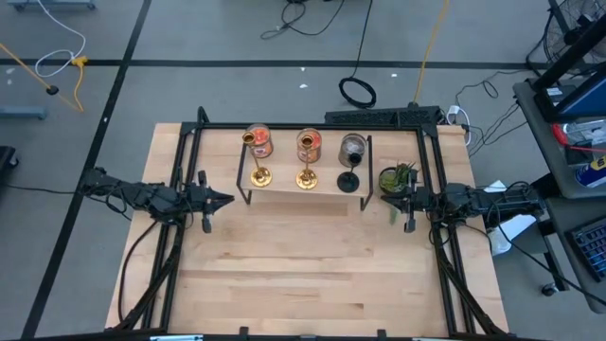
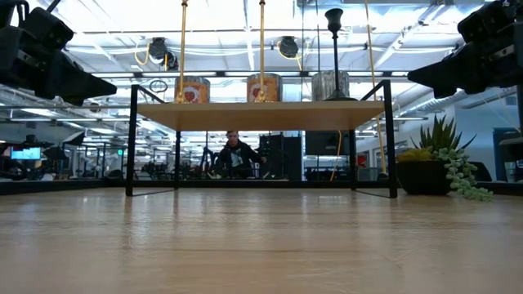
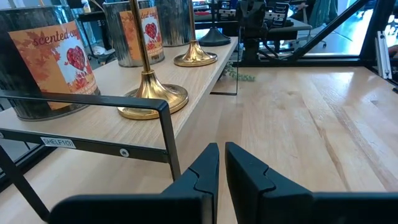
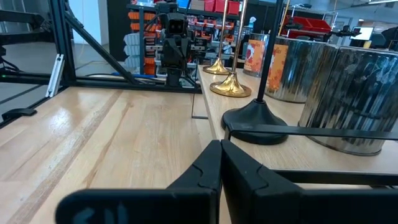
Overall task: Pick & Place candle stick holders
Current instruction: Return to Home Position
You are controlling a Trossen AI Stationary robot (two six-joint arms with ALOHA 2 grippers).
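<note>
Three candle stick holders stand by their round bases on a low wooden shelf [image 1: 303,194] at the table's far side: a gold one [image 1: 259,175], a second gold one [image 1: 305,177] and a black one [image 1: 348,182]. In the left wrist view the near gold base [image 3: 152,99] is closest; in the right wrist view the black base [image 4: 255,118] is closest. My left gripper [image 1: 227,199] is shut and empty, just left of the shelf. My right gripper [image 1: 390,201] is shut and empty, just right of it.
Three jar candles [image 1: 258,140], [image 1: 309,144], [image 1: 352,148] stand behind the holders on the shelf. A small green potted plant [image 1: 398,178] sits at the shelf's right end, close to my right gripper. The shelf has a thin black metal frame [image 3: 168,130]. Bare wooden table [image 1: 303,275] lies toward the near edge.
</note>
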